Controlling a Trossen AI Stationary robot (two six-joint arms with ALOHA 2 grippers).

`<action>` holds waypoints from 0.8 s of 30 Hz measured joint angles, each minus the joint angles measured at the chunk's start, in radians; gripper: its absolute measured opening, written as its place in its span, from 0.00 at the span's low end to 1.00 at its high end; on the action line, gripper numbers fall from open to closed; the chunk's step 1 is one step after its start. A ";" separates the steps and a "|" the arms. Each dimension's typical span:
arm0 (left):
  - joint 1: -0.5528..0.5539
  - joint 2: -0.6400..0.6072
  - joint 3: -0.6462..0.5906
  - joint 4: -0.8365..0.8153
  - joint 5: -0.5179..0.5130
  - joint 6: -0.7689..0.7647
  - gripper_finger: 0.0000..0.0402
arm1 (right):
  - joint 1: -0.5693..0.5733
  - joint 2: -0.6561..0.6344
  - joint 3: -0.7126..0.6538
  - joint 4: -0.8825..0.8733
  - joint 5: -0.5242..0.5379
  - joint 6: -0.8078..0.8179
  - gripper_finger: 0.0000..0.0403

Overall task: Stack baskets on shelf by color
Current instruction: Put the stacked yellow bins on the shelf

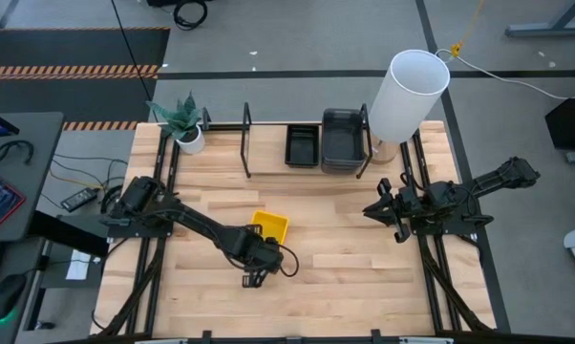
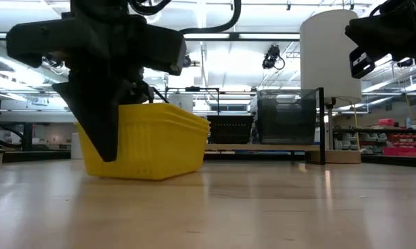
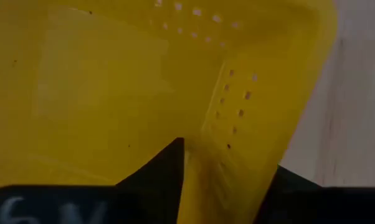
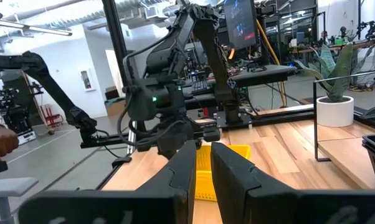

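A bright yellow basket [image 1: 271,225] sits mid-table; in the low view the yellow basket [image 2: 149,142] shows stacked rim lines, like nested trays. My left gripper [image 1: 264,240] reaches it from the near-left and is closing on its wall [image 3: 228,180]. My right gripper [image 1: 376,208] waits at the table's right side, its fingers [image 4: 203,165] together with only a slit between them, holding nothing. On the shelf [image 1: 246,143] at the far edge stand a black mesh basket [image 1: 302,145] and dark grey baskets [image 1: 343,139]. My left gripper is closing on the yellow basket at a side wall near a corner [image 3: 234,140], one finger [image 3: 162,171] inside the tray and one [image 3: 290,186] outside. The fingers come slanting down from above [image 2: 103,128]. The basket stands nearly level; its bottom [image 2: 146,176] is on the table.
A tall white cylinder [image 1: 408,94] stands at the shelf's right end and a potted plant [image 1: 185,124] at its left end. Bare wood [image 1: 354,277] lies between the yellow basket and my right arm, and the shelf holds nothing between the plant and the black basket.
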 joint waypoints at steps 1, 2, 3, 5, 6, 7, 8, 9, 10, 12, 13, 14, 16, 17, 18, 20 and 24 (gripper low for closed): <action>0.000 0.000 0.000 -0.002 -0.001 -0.003 0.29 | 0.000 0.000 0.000 0.001 0.000 0.000 0.14; 0.003 0.000 0.000 -0.003 0.002 -0.003 0.27 | 0.000 0.000 0.000 0.002 0.000 0.000 0.14; 0.004 0.000 0.000 -0.006 0.001 -0.004 0.24 | 0.000 0.000 0.000 0.002 0.000 0.000 0.14; 0.006 0.000 0.000 -0.011 0.001 -0.002 0.17 | 0.000 0.000 0.000 0.004 0.000 0.000 0.14; 0.007 0.000 0.000 -0.013 -0.005 0.001 0.13 | 0.000 0.000 0.000 0.005 0.000 0.000 0.14; 0.008 0.000 0.001 -0.015 -0.008 0.001 0.08 | 0.000 0.000 0.000 0.005 0.000 0.000 0.14; 0.009 -0.002 0.001 -0.023 -0.010 0.001 0.05 | 0.000 0.000 0.000 0.005 0.000 0.000 0.14; 0.010 -0.003 0.001 -0.026 -0.011 0.001 0.03 | 0.000 0.000 0.000 0.005 0.000 0.000 0.14; 0.011 -0.004 0.002 -0.026 -0.012 0.000 0.03 | 0.000 0.000 0.000 0.006 0.000 0.000 0.14; 0.014 -0.003 0.002 -0.029 -0.009 0.000 0.04 | 0.000 0.000 0.000 0.006 0.000 0.000 0.14; 0.015 -0.003 0.002 -0.030 -0.007 0.000 0.04 | 0.000 0.000 0.000 0.006 0.000 0.000 0.14; 0.015 -0.005 0.002 -0.032 -0.005 0.001 0.04 | 0.000 0.000 0.000 0.006 0.000 0.000 0.14; 0.018 -0.009 0.005 -0.038 -0.004 0.002 0.03 | 0.000 0.000 0.000 0.006 0.000 0.000 0.14; 0.021 -0.009 0.017 -0.055 -0.002 0.004 0.03 | 0.000 0.000 0.000 0.006 0.000 0.000 0.14; 0.022 -0.008 0.037 -0.081 -0.003 0.007 0.03 | 0.000 0.000 0.000 0.006 0.000 0.000 0.14; 0.023 -0.008 0.087 -0.139 -0.014 0.021 0.03 | 0.000 0.000 0.000 0.006 0.000 0.000 0.14; 0.035 -0.007 0.194 -0.226 -0.049 0.064 0.03 | 0.000 0.000 0.000 0.007 0.000 0.000 0.14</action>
